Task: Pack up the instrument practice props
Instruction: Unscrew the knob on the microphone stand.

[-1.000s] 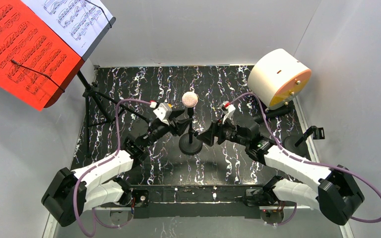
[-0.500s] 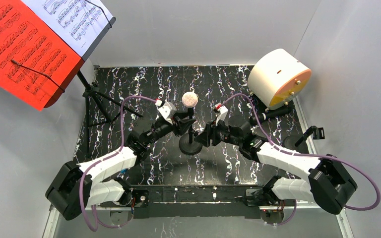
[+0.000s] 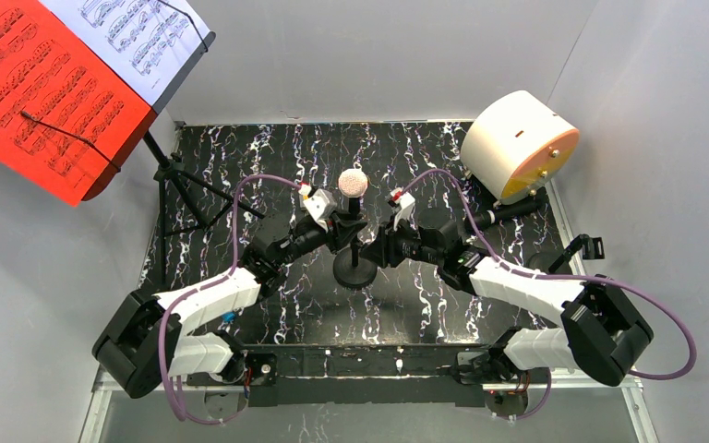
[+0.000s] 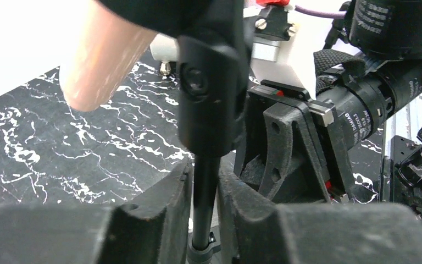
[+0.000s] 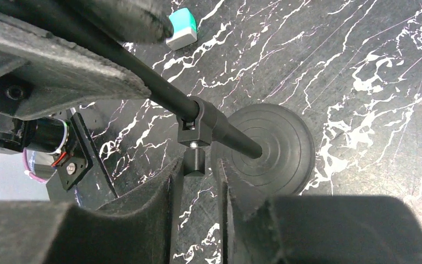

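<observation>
Near, centre of frame: left gripper (image 4: 204, 181) straddles the upright black pole (image 3: 354, 245) just under the beige-headed microphone (image 3: 353, 181), the gap almost gone, and I cannot tell whether it pinches. The right gripper (image 5: 196, 170) sits lower, narrowed about the clamp knob (image 5: 195, 159) above the round base (image 5: 277, 148); contact is likewise unclear. Far upper left: tripod music rack (image 3: 180, 185) carrying red sheet (image 3: 37, 92) and white sheet (image 3: 138, 32); far upper right: white cylinder (image 3: 514, 138), orange face.

Two arms (image 3: 205, 300) (image 3: 526, 284), two mics (one beige (image 3: 354, 183), one black (image 3: 510, 210)), one rack (image 3: 168, 173), two sheets (one red (image 3: 37, 92), one white (image 3: 143, 32)), one cylinder (image 3: 508, 138).
</observation>
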`<state>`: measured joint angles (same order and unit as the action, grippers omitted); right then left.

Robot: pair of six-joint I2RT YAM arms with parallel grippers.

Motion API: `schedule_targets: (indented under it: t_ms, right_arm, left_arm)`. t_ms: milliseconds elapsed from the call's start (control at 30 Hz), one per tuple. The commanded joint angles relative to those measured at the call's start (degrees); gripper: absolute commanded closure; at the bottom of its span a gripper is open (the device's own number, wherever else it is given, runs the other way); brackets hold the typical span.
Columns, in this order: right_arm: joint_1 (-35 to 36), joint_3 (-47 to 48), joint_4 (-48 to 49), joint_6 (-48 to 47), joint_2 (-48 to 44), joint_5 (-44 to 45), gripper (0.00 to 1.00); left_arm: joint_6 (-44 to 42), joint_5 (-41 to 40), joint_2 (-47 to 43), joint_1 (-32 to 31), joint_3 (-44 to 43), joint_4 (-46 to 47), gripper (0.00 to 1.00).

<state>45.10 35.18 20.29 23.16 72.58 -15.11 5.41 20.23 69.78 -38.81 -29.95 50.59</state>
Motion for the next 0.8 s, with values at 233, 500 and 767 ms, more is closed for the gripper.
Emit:
schedule_targets:
  t_ms: [233, 500, 767]
  right_arm:
    - [0.2, 3.3, 2.3, -10.8, 1.3, -2.6, 0.88]
    - [0.3, 2.0, 0.7, -24.7, 0.3, -0.1, 0.99]
    - [10.2, -1.3, -1.0, -64.3, -2.4, 19.0, 0.99]
  left_arm:
    - [-3.0, 2.7, -0.2, 0.1, -2.7, 0.7, 1.00]
    - [-2.7, 1.4, -0.2, 0.7, -3.1, 0.0, 1.00]
    - [0.7, 0.2, 1.0, 2.1, -4.4, -0.5, 1.00]
